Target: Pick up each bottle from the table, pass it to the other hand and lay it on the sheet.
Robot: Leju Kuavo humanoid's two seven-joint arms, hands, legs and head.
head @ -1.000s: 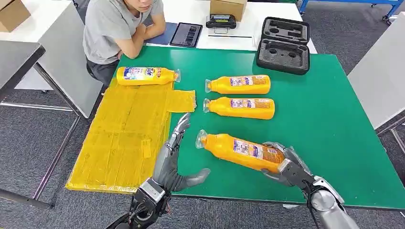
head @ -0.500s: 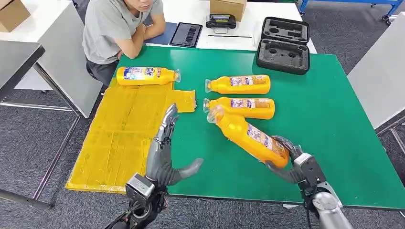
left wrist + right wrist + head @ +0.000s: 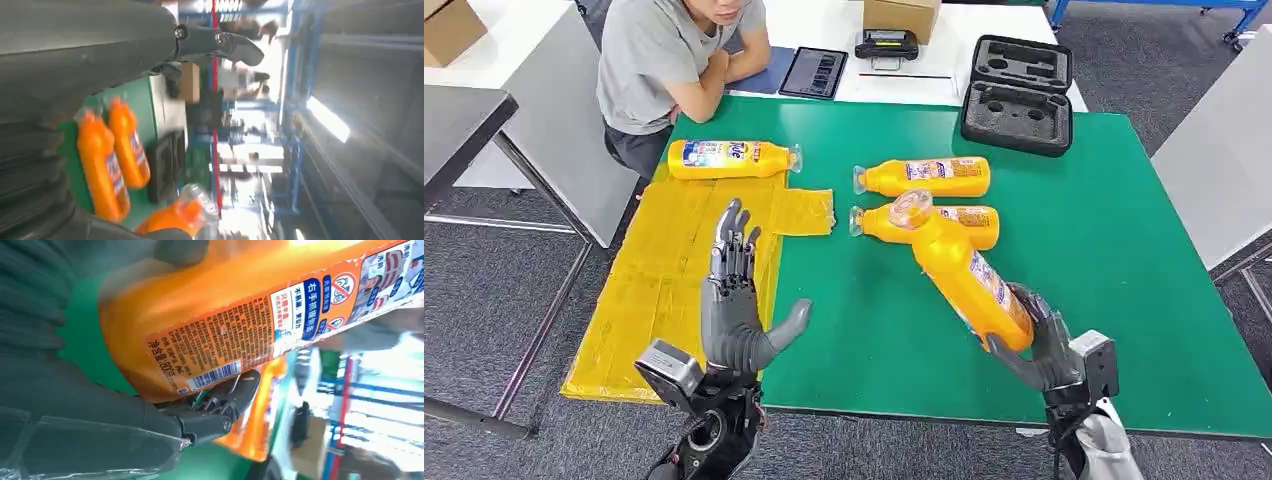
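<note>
One yellow bottle (image 3: 729,159) already lies along the far edge of the yellow sheet (image 3: 674,290), while two orange bottles (image 3: 929,177) wait side by side on the green table (image 3: 1114,260), untouched. A third orange bottle (image 3: 959,270) is off the table, gripped at its base by the robot's right hand (image 3: 1034,345), fingers clamped round the lower body; it tilts up with its clear cap pointing away from the robot, above the two waiting bottles. The task looks less than half done: this bottle has yet to be passed across and laid down, and two more are to follow. The left hand (image 3: 734,300) is raised over the near edge of the sheet, palm turned toward the bottle, fingers (image 3: 729,240) straight and apart, thumb out, holding nothing, well apart from the bottle. A seated person (image 3: 664,50) leans on the white desk beyond.
</note>
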